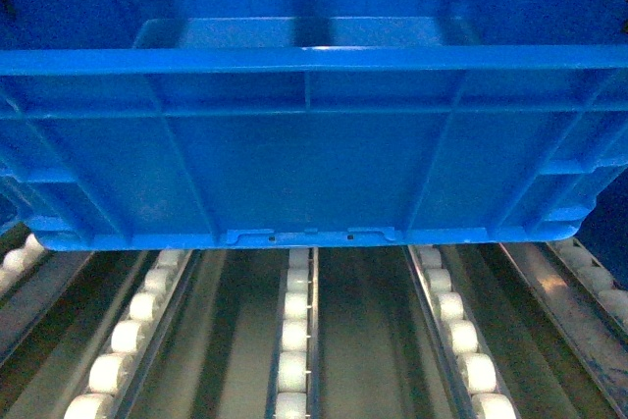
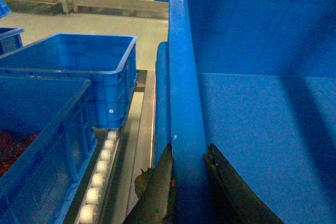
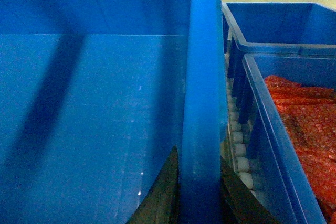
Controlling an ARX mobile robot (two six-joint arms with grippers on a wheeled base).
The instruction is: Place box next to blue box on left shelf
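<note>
You've got the box (image 1: 304,164) held just above the left shelf (image 1: 363,340) rollers, left claw (image 2: 186,182) and right claw (image 3: 197,192) each clamped on a side rim; looks empty, light, stiff, slick plastic; keep grips on the thick rims, level.

A close view along the right wall of a large bright-blue box (image 3: 94,119), its smooth inside floor and far wall filling the left side. The thick rim (image 3: 202,77) runs up the middle. At the bottom, the right gripper (image 3: 198,203) clamps that rim, one dark finger (image 3: 163,195) inside the wall and one outside. Just beside, to the right, pale rollers (image 3: 239,148) line a gap, then a blue crate (image 3: 273,129) holding red material (image 3: 304,129), with another blue crate (image 3: 273,24) behind it.
</note>
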